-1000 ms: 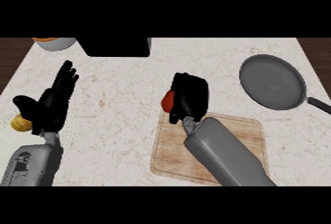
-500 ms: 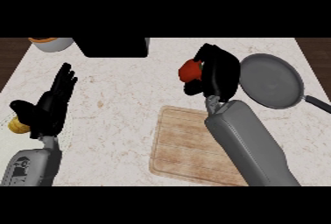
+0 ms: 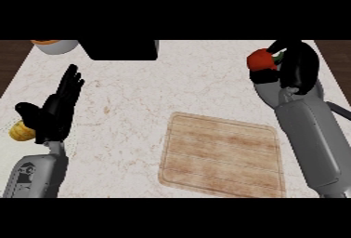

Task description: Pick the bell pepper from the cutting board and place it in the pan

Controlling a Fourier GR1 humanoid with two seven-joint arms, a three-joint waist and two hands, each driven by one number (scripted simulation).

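Note:
My right hand [image 3: 296, 69] is curled round a red bell pepper [image 3: 261, 59] with a green stem, held up at the far right of the counter. The hand and forearm cover most of the grey pan [image 3: 266, 88]; only a sliver of its rim and a bit of its handle [image 3: 337, 109] show. The wooden cutting board [image 3: 223, 153] lies bare at the lower middle, left of the forearm. My left hand [image 3: 55, 109] rests open at the left edge, fingers up.
A yellow-orange object [image 3: 22, 131] lies just behind the left hand's thumb. A black box [image 3: 118, 49] stands at the back middle, and a white bowl with an orange rim [image 3: 55, 45] sits at the back left. Pale marble counter [image 3: 151, 93] stretches between them.
My right hand has carried the bell pepper from above the cutting board up and to the right, over the pan. The left hand has stayed in place.

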